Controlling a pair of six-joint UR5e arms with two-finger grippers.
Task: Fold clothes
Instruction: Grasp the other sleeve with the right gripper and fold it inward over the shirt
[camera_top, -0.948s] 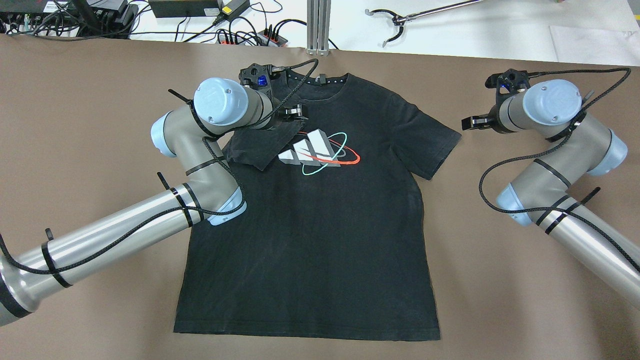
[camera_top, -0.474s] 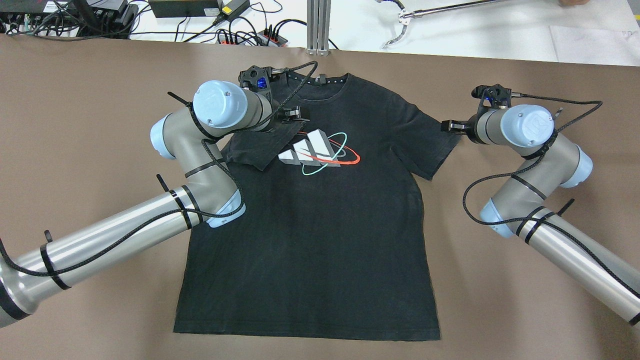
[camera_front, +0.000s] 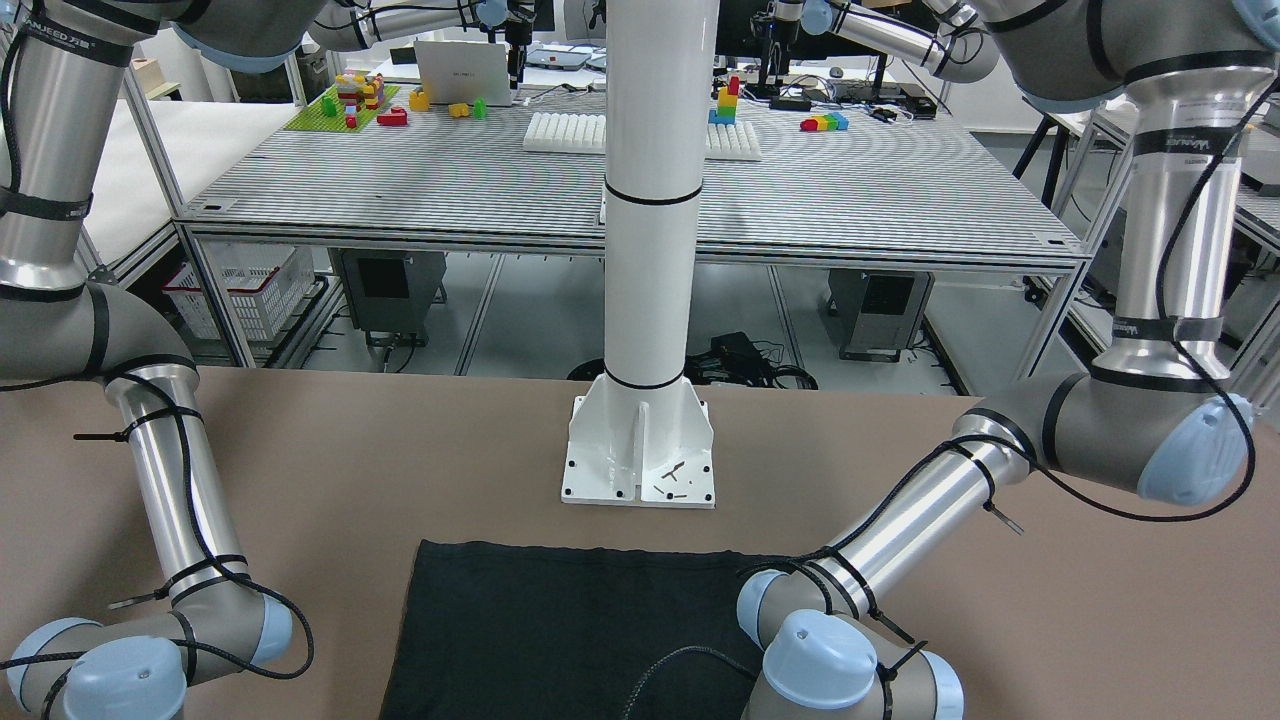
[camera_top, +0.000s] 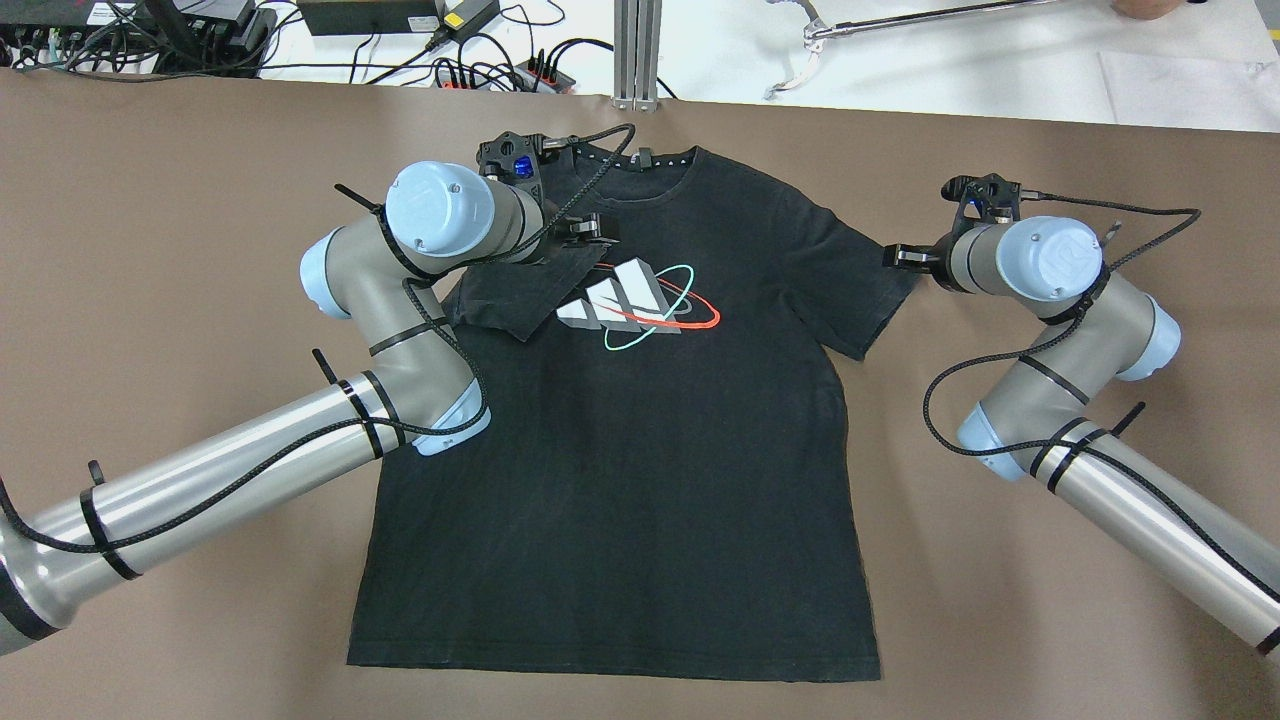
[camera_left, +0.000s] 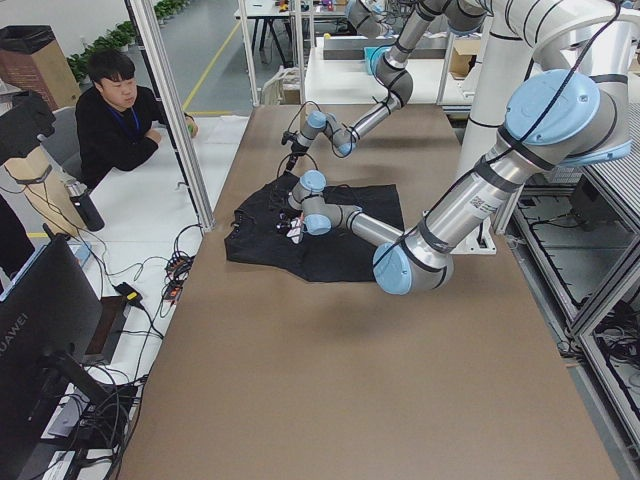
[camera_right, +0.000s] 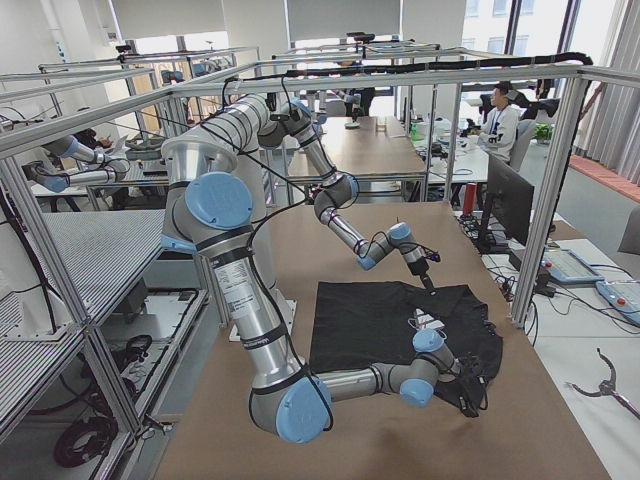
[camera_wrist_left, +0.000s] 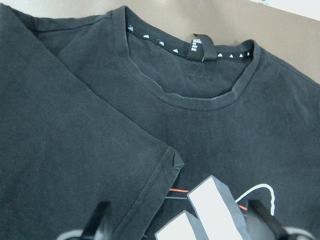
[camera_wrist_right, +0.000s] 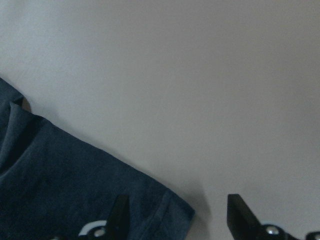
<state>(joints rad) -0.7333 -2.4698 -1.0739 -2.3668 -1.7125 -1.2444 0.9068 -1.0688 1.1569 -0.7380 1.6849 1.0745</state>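
The black shirt (camera_top: 620, 480) lies flat in the middle of the brown table (camera_top: 180, 200). Its collar is at 12 o'clock and its bottom hem at 6 o'clock, well in from the table's edge. The 9 o'clock sleeve is folded onto the chest. The left gripper (camera_wrist_left: 180, 222) hangs over that sleeve's edge, fingers wide, holding nothing. The 3 o'clock sleeve's corner sits between the right gripper's (camera_wrist_right: 175, 215) wide fingers. Bare table lies on both sides. Cables (camera_top: 500, 70) sit at 12 o'clock.

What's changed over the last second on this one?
The right end effector moved inward to the edge of the unfolded sleeve, open, gripping nothing yet. The left end effector stayed over the folded sleeve, open; the T-shirt did not shift.
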